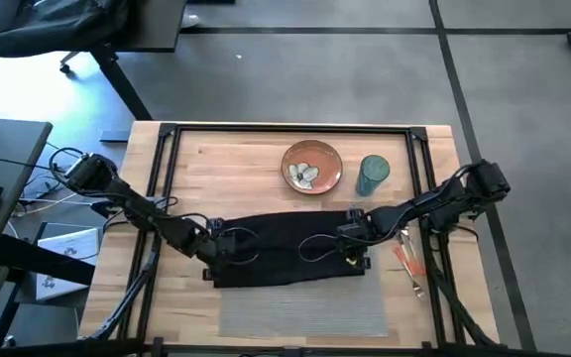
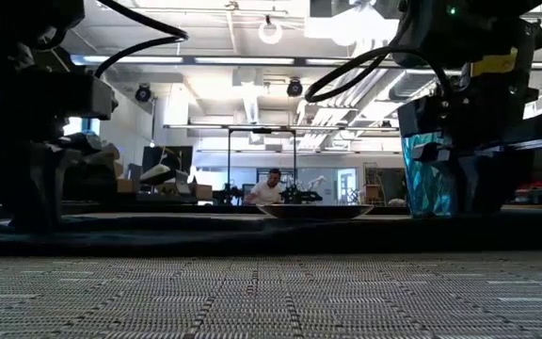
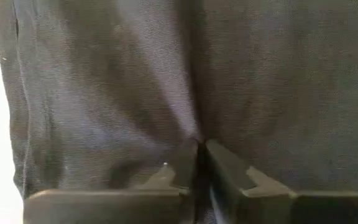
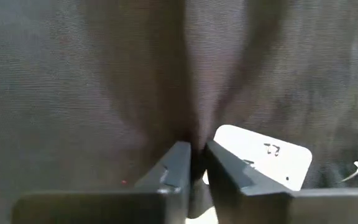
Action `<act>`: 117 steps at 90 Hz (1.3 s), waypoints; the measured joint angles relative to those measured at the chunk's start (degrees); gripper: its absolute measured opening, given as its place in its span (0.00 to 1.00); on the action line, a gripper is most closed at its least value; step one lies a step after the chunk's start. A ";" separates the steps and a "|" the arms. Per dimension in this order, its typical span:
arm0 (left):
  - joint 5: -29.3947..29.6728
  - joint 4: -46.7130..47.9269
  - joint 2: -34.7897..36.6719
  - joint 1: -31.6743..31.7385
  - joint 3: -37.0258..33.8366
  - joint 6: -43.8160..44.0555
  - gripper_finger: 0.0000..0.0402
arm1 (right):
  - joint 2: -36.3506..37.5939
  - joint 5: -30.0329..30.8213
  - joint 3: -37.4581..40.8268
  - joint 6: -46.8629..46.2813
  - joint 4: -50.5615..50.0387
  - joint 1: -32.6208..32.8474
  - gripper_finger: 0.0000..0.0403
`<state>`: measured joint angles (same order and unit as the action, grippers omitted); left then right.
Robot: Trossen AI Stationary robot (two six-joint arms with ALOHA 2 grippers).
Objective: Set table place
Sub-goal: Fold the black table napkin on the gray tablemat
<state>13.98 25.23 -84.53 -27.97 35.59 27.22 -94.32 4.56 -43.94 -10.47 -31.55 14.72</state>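
- Left gripper (image 1: 209,248) and right gripper (image 1: 350,245) each pinch the black napkin (image 1: 284,248), one per end.
- Napkin's long axis runs arm to arm, overlapping the far edge of the grey placemat (image 1: 303,307).

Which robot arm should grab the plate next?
Probably the right. Its gripper is nearer the plate; the left gripper is farther off. Both are pinching the napkin now, so that must be let go first.
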 joint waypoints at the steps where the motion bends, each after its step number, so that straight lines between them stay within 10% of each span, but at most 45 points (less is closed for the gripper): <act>1: 0.06 0.00 0.00 0.00 -0.01 0.03 0.02 | 0.00 0.04 0.00 -0.01 0.00 -0.01 0.02; 117: 9.36 26.68 8.65 -1.99 19.76 0.59 0.00 | 24.57 6.40 -2.84 -8.98 -10.73 4.88 0.00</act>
<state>23.34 51.91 -75.88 -29.95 55.35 27.81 -69.75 10.96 -46.78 -19.45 -42.28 19.59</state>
